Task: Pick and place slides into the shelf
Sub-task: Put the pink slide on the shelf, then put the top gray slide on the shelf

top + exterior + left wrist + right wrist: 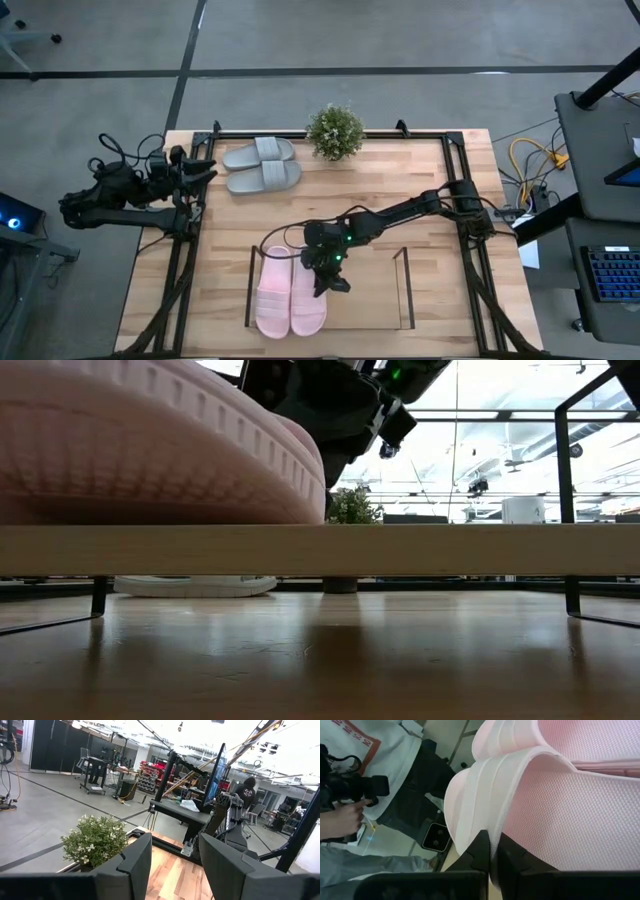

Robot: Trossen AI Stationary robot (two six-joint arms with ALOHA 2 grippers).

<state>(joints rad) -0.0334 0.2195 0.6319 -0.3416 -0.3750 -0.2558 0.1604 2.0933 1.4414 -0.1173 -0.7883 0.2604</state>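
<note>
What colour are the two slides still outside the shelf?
Grey slides, clearest in the high view.

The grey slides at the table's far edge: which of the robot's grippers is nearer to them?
Left. The left gripper hangs just beside the grey slides, open; the right gripper is at the shelf, clamped on a pink slide.

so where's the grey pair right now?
High view: the grey slides lie side by side at the table's far edge, left of the potted plant, near the left claw, outside the shelf.

Matt textured foam pink slides (580, 810), wooden table (380, 180)
</note>
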